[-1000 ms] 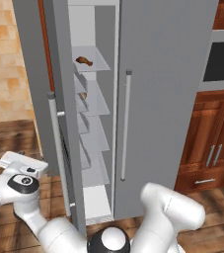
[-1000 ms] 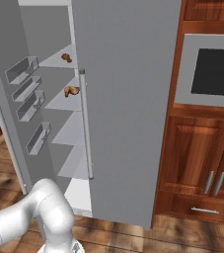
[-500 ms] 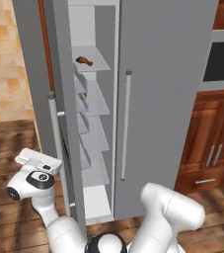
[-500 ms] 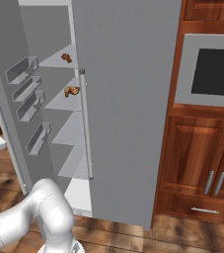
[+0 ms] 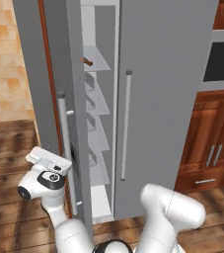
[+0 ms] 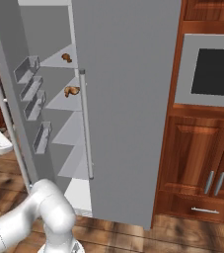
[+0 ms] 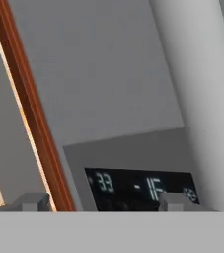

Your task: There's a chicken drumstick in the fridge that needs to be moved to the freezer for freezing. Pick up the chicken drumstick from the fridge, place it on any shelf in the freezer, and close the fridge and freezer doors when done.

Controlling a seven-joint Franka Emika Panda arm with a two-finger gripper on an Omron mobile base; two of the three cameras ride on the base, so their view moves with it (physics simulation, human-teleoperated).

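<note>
The fingers (image 7: pixel 102 201) stand spread with nothing between them, close against the freezer door (image 7: pixel 108 89) by its dispenser panel (image 7: pixel 143 189). Farther in, the chicken drumstick (image 6: pixel 72 91) lies on a freezer shelf (image 6: pixel 64 101); the fridge door (image 5: pixel 163 89) looks shut. I judge door-closing is in hand: next, push this door closed.

Clerk: Item, the glossy white jointed robot arm (image 5: pixel 170 210) — what is its finish?

Keeper: Smooth rounded white shells, thick tubular links, bulbous elbows. A dark round cap sits at the wrist joint, and a dark ring with a grey disc marks the wrist. The white boxy hand block (image 5: pixel 48 159) is flat-sided.

Clerk: Fingers?

Keeper: Two small grey square finger tips (image 7: pixel 33 200).
</note>
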